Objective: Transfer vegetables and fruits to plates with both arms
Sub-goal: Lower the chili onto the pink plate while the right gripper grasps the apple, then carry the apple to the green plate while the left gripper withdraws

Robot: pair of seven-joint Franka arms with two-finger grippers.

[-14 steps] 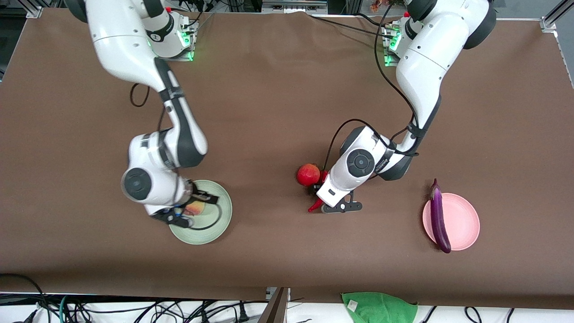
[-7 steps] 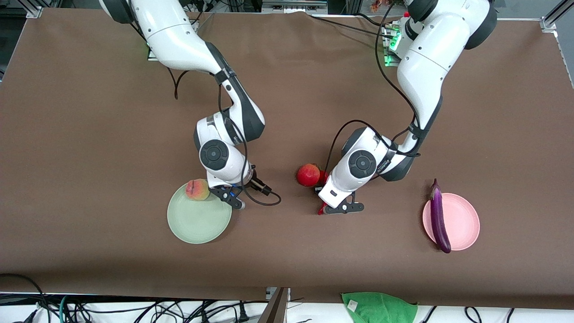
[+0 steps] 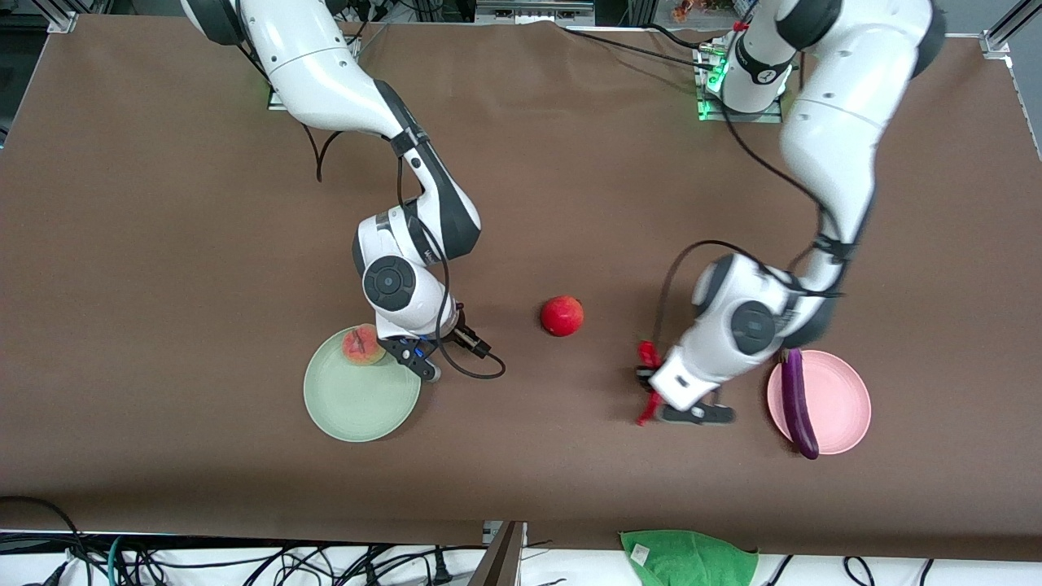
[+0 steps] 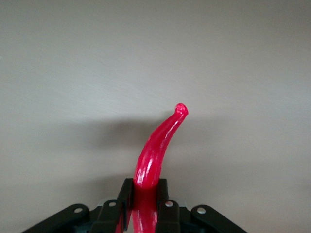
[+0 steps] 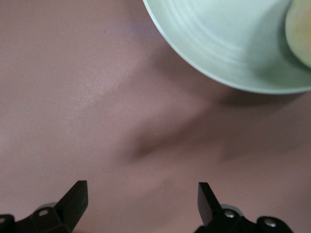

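Brown table (image 3: 521, 163): left gripper (image 3: 651, 391) clamps light, slick, stiff chili (image 4: 156, 155) around its middle, pink plate (image 3: 838, 403) at 3 o'clock; right gripper (image 3: 423, 358) gapes empty beside green plate (image 3: 358, 407).

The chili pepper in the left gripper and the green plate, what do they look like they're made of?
The chili pepper, clamped in the left gripper, looks like molded plastic: its red skin is very glossy, with fine ridges. The mint green plate looks like matte plastic or ceramic; its surface is dull, with faint concentric rings. Neither material is certain from looks alone.
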